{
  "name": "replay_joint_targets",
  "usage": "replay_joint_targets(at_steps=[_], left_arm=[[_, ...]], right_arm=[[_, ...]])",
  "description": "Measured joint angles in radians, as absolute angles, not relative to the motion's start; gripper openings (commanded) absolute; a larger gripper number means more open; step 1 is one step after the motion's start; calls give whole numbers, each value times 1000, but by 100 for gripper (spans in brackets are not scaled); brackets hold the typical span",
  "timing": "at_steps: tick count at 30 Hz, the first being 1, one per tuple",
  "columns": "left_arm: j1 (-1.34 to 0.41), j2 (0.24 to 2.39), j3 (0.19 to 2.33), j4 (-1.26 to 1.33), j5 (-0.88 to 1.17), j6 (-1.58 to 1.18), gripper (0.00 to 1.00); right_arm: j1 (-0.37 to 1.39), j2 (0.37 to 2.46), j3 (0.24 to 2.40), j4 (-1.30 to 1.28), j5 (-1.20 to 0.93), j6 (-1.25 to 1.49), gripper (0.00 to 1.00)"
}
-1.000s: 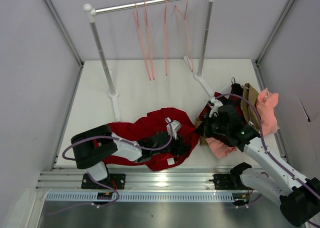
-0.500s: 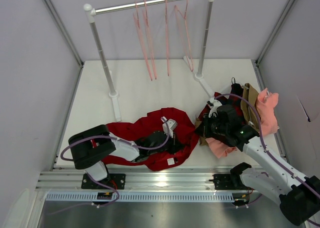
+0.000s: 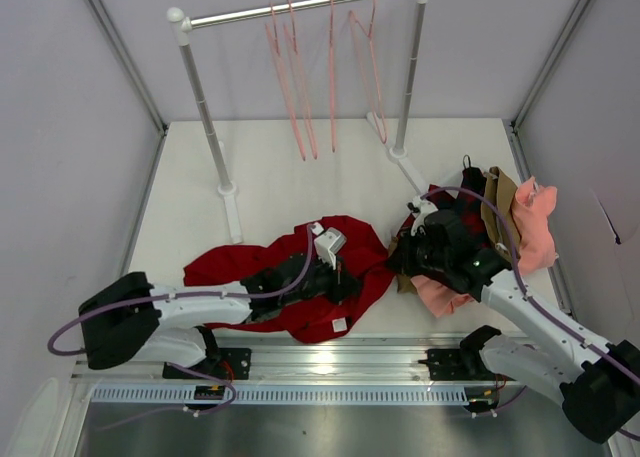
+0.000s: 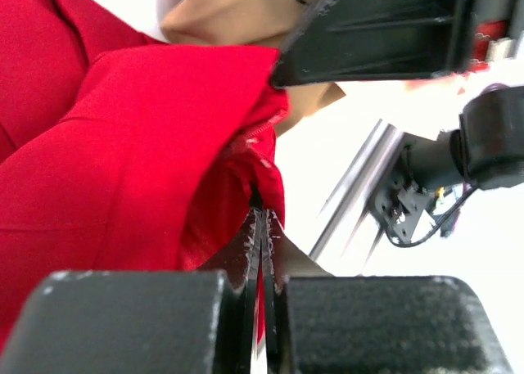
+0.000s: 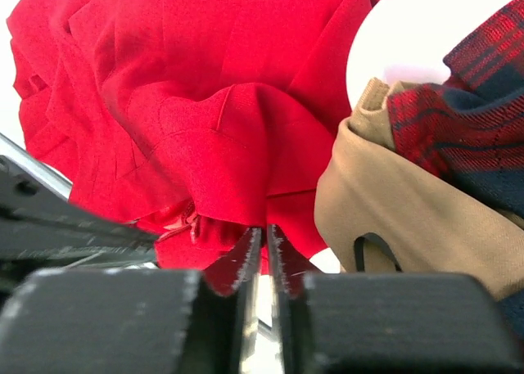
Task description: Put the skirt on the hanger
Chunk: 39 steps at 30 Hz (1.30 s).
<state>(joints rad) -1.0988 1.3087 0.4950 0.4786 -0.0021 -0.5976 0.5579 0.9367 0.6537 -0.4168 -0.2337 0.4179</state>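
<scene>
The deep-red skirt (image 3: 235, 264) lies crumpled on the white table near the front edge. My left gripper (image 3: 343, 278) is raised over its right part and is shut on a fold of the skirt (image 4: 123, 145), with red cloth pinched between the fingertips (image 4: 253, 227). My right gripper (image 3: 401, 261) is at the skirt's right edge. Its jaws stand only a thin slit apart, with the skirt's hem (image 5: 237, 145) caught at the tips (image 5: 264, 236). Several salmon-pink hangers (image 3: 299, 117) dangle from the rail (image 3: 300, 7) at the back, away from both grippers.
A heap of clothes sits at the right: a red-and-black plaid garment (image 3: 452, 203), a tan one (image 5: 393, 202) and a salmon-pink one (image 3: 540, 227). The rack's white feet (image 3: 232, 212) stand on the table. Grey walls close in both sides.
My left gripper has closed on the skirt's fold and its arm has stretched out, base link swung left. The right jaws have parted by a slit. The hangers sway slightly.
</scene>
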Motion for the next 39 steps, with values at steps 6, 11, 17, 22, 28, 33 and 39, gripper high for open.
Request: replay_joint_targets(at_steps=[6, 11, 17, 22, 28, 33, 39], left_arm=[[-1098, 1226, 635, 184, 34, -538, 0], [-1083, 1222, 735, 15, 60, -512, 0], [-1010, 1234, 815, -117, 97, -488, 0], [-950, 1227, 818, -173, 160, -482, 0], [-942, 1184, 820, -223, 212, -469, 0], [-936, 1161, 823, -245, 233, -470, 0], [-932, 1141, 825, -261, 248, -474, 0]], right_arm=[[633, 947, 753, -469, -186, 421, 55], [839, 844, 799, -476, -99, 422, 74], [1044, 738, 785, -482, 81, 478, 73], [1221, 772, 732, -503, 280, 542, 74], [1407, 899, 724, -478, 553, 571, 86], [1516, 1037, 730, -400, 775, 539, 91], [1541, 1169, 736, -323, 951, 495, 92]])
